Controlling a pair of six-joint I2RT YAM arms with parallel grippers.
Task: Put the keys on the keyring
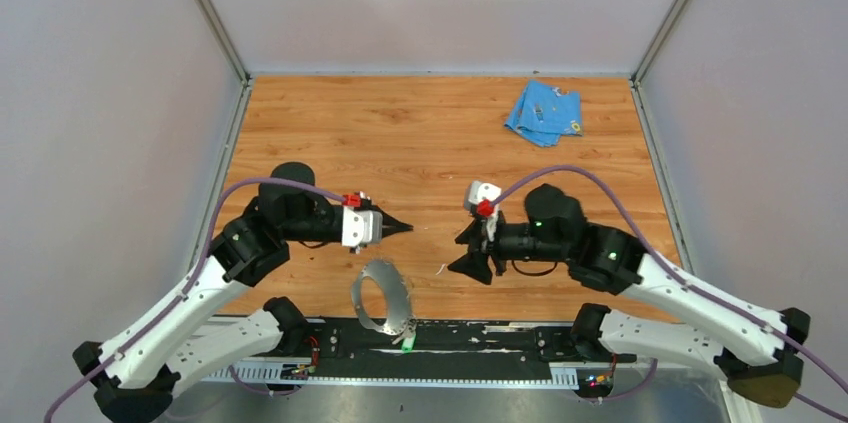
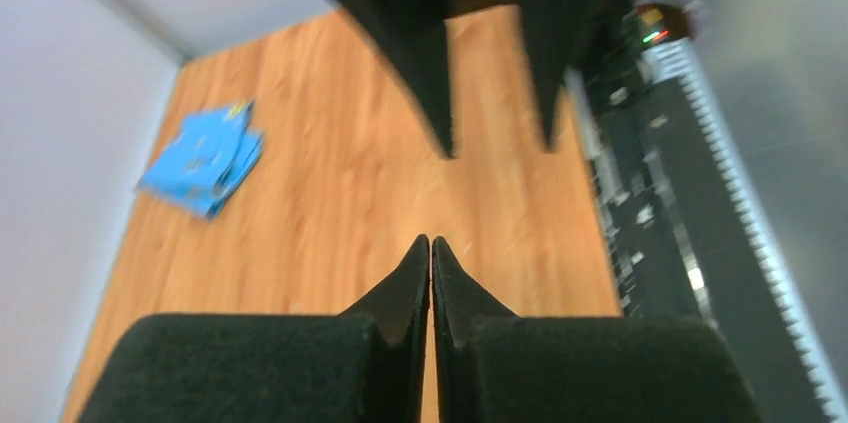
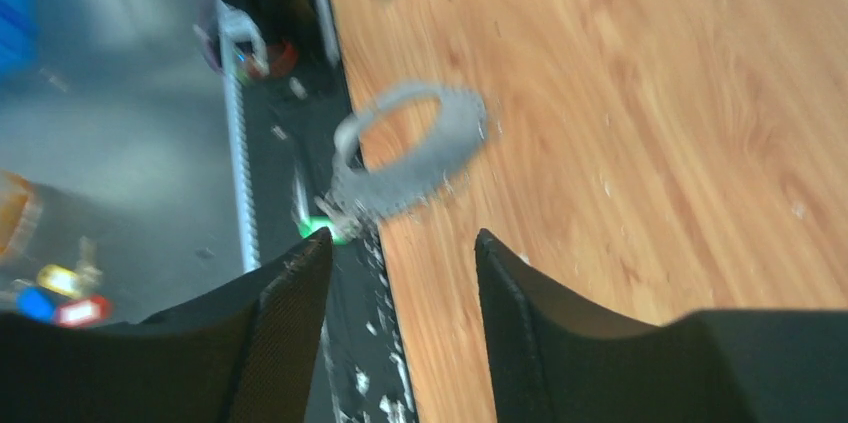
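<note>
Lying at the near edge of the desk [image 1: 420, 133], partly over the black rail [image 1: 500, 338]: keyring [image 1: 382, 295], green key [image 1: 408, 343] at its near end. Could get knocked off the edge by a careless sideways approach. Farther in, left end effector [image 1: 405, 228] pinched shut, empty; right end effector [image 1: 462, 251] half open, touching nothing.

Left gripper [image 1: 405, 227]: jaws pressed together, pointing right toward the other arm.
Right gripper [image 1: 467, 251]: jaws parted, nothing between, pointing left.
</note>
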